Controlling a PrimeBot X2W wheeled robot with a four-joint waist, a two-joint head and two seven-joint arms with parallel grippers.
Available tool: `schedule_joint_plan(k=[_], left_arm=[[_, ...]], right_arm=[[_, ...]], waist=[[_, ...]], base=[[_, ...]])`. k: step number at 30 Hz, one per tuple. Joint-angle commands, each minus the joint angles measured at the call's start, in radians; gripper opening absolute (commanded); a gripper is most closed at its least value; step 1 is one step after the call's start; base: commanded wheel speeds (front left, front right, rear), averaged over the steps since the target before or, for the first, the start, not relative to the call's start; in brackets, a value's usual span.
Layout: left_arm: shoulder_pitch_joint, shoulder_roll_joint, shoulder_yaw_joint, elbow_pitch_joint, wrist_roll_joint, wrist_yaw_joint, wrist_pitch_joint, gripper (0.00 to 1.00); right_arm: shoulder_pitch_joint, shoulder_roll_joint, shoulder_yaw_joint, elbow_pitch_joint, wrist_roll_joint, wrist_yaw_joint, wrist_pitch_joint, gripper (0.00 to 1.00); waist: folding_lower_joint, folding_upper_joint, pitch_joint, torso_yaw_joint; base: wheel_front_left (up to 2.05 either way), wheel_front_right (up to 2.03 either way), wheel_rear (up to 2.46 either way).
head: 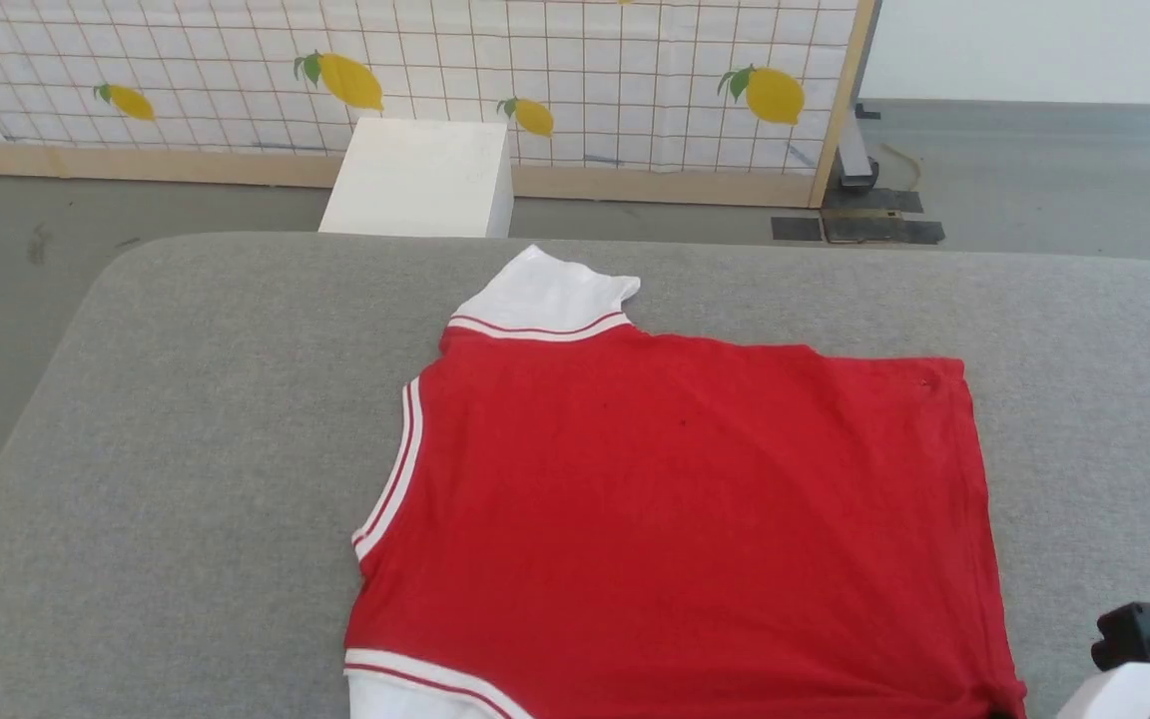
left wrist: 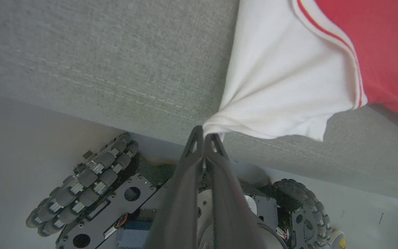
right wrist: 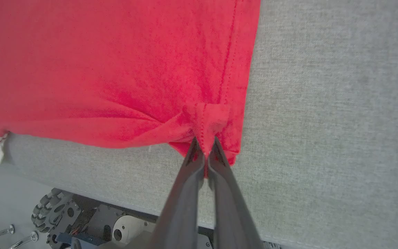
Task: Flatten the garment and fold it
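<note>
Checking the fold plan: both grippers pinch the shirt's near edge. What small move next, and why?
Probably lift both pinches slightly and together. The left gripper is shut on the white sleeve, the right gripper on the red hem corner, and the garment lies mostly flat on the grey table.

Grey fabric-topped desk (head: 186,429), rounded far-left corner, stitched seam along the near edge. On it: red garment (head: 675,499) spread out, plain side up; one white sleeve (head: 545,290) toward the far edge.
</note>
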Motion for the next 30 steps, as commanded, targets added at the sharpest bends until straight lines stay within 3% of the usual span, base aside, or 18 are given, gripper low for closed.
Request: schedule_joint_plan(k=[1, 12, 30], left_arm=[[0.011, 0.004, 0.012, -0.023, -0.013, 0.009, -0.011, 0.0], [-0.177, -0.035, 0.066, -0.123, -0.021, -0.052, -0.133, 0.0], [-0.679, -0.041, 0.023, 0.124, 0.024, -0.182, -0.19, 0.0]], right_arm=[[0.013, 0.005, -0.006, -0.012, 0.006, -0.001, 0.009, 0.0], [-0.097, 0.015, -0.035, -0.062, -0.023, -0.001, 0.011, 0.0], [-0.357, 0.039, -0.026, -0.071, -0.133, -0.001, 0.143, 0.0]], waist=[[0.0002, -0.0001, 0.001, -0.002], [0.0002, -0.0001, 0.075, -0.028], [0.0002, -0.0001, 0.315, -0.043]], base=[[0.0, 0.0, 0.0], [0.0, 0.0, 0.0], [0.0, 0.0, 0.0]])
